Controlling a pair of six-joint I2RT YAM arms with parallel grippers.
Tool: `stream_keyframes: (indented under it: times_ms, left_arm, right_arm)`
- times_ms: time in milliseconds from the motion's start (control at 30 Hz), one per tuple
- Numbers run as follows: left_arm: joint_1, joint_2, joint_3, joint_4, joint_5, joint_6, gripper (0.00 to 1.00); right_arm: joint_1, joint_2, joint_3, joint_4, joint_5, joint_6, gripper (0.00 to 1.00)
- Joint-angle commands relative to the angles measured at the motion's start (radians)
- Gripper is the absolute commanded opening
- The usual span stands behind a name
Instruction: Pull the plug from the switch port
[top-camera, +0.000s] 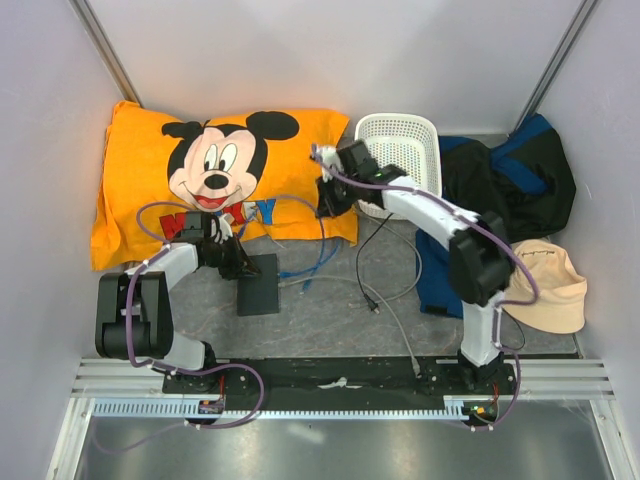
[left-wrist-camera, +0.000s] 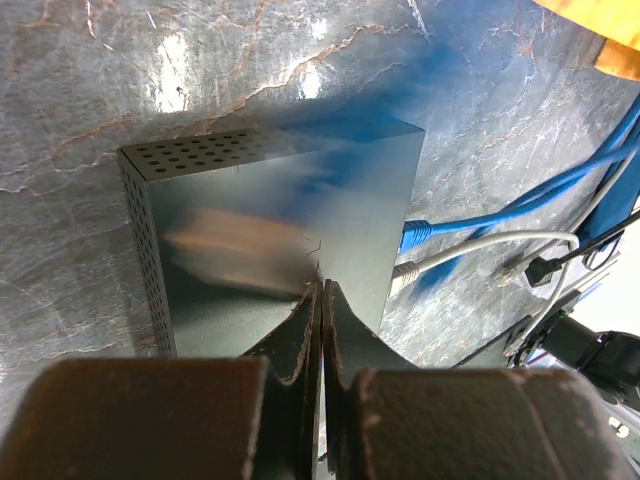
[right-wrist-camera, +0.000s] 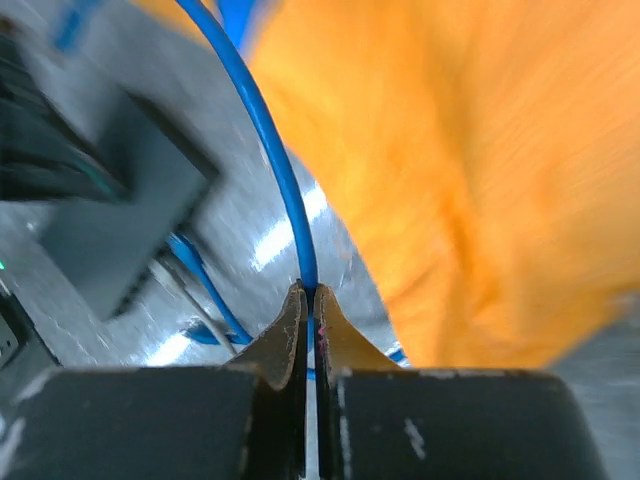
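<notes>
Grey marbled counter (top-camera: 330, 320) was seen under the switch port (left-wrist-camera: 270, 240), with bare stone past its 9 and 12 o'clock edges in the left wrist view. The left fingers (left-wrist-camera: 308, 305) were pressed together, tips over its top face. A blue plug (left-wrist-camera: 415, 236) was seated at 3 o'clock. A blue cable (right-wrist-camera: 285, 180) was pinched by the right fingers (right-wrist-camera: 296, 310) beside an orange pillow (top-camera: 150, 170).

switch port (left-wrist-camera: 280, 250) matt dark-grey, metal-looking, smooth top, perforated side wall; table (left-wrist-camera: 200, 80) glossy grey marbled stone-look with strong glare; blue cable (right-wrist-camera: 272, 150) smooth, shiny plastic jacket; grey cable (left-wrist-camera: 490, 243) smooth jacket, duller; left gripper (left-wrist-camera: 319, 290) matt black plastic, grainy, scuffed; far-left pillow (top-camera: 135, 200) orange printed cloth, soft, matt; far basket (top-camera: 400, 135) white plastic lattice; right hat (top-camera: 550, 290) beige matt cloth.
</notes>
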Motion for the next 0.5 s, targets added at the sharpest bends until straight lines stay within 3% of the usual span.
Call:
stream_keyframes:
  times_ms: [0,200,333,467]
  left_arm:
    - [0.001,0.053,-0.039,-0.014,-0.174,0.055,0.05]
    - [0.001,0.080,-0.031,-0.014,-0.164,0.060,0.05]
    - [0.001,0.088,-0.025,-0.014,-0.163,0.064,0.05]
    - [0.000,0.096,-0.014,-0.019,-0.161,0.067,0.05]
  right_arm:
    - [-0.013,-0.280,0.068,0.235,0.027,-0.147,0.00]
    - [-0.015,-0.375,-0.039,0.459,0.309,-0.185,0.00]
    - [-0.096,-0.428,-0.010,0.360,0.316,-0.205,0.00]
    - [-0.270,-0.520,0.039,0.185,0.292,-0.242,0.00]
